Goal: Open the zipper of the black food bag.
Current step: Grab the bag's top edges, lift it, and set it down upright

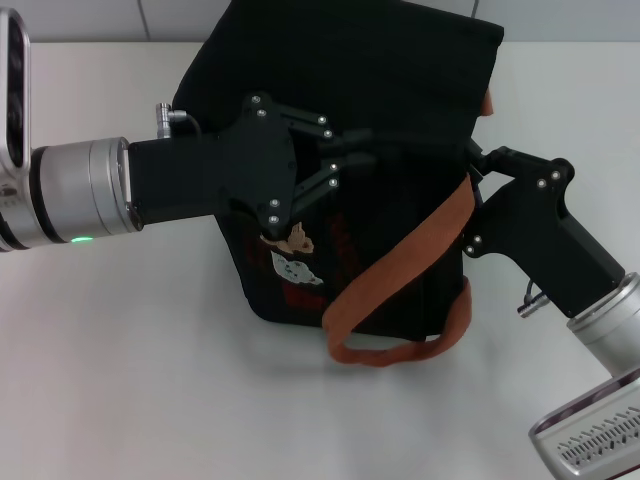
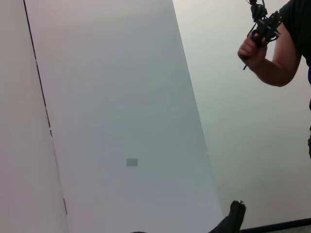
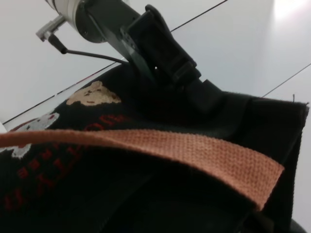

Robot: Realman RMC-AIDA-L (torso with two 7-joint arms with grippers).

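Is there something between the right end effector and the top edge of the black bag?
Yes. An orange-brown strap runs across the black food bag right beside the right end effector. The left end effector is already on the bag's top.

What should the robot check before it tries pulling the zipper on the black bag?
1. Bag steady on the table: ok. The black food bag stands upright on the white table.
2. Left gripper at the bag's top: ok, its jaws press into the fabric.
3. Right gripper at the bag: ok, it sits at the right top edge; jaws hidden, cannot tell.
4. Zipper pull found: cannot tell, no metal tab shows in any view.
5. Strap out of the way: not ok, the orange-brown strap drapes across the front beside the right gripper.
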